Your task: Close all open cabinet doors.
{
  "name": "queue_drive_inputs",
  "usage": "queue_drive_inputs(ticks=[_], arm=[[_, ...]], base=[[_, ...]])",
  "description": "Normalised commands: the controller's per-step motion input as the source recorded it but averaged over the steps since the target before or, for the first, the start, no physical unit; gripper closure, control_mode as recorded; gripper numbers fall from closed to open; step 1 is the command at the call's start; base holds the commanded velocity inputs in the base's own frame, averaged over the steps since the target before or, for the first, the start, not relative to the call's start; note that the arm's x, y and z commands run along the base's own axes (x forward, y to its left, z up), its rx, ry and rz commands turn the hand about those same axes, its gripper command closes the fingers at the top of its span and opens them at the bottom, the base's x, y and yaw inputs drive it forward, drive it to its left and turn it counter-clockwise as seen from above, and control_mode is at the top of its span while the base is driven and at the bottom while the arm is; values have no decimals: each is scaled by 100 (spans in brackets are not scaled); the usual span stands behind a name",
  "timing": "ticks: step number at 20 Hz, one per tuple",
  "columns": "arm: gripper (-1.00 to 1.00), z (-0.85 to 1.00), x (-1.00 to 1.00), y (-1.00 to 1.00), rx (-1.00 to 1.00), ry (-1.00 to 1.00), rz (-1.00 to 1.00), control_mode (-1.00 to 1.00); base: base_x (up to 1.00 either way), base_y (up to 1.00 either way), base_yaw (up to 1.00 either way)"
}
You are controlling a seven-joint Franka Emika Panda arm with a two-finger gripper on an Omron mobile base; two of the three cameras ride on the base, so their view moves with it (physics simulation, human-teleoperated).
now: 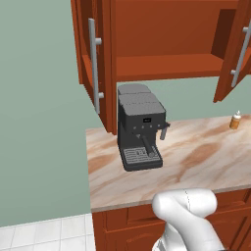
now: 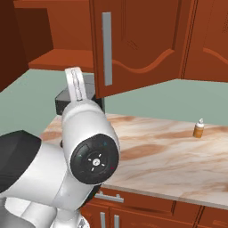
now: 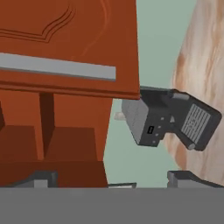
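The wall cabinet stands open with two cabinet doors swung out. In the left base view the left door hangs at the upper left and the right door juts out at the upper right. The right base view shows an open door face-on with its silver bar handle. In the rolled hand view a door and its handle lie ahead of my gripper. The gripper is open, touches nothing, and holds nothing between its fingertips.
A dark coffee machine stands on the marble counter under the cabinet's left side. A small bottle stands at the counter's back right. The cabinet shelf is bare. Base cabinets run below the counter's front edge.
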Motion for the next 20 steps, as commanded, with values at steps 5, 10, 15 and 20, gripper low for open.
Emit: queue_drive_inputs(ticks=[5, 10, 15, 20], arm=[[-100, 0, 16, -35, 12, -29, 10, -100], [-100, 0, 39, -20, 13, -15, 11, -100], [-100, 0, 53, -2, 6, -1, 13, -100], [-100, 1, 49, 0, 0, 0, 12, -100]], base=[[0, 0, 0], [0, 0, 0], [0, 0, 0], [0, 0, 0]])
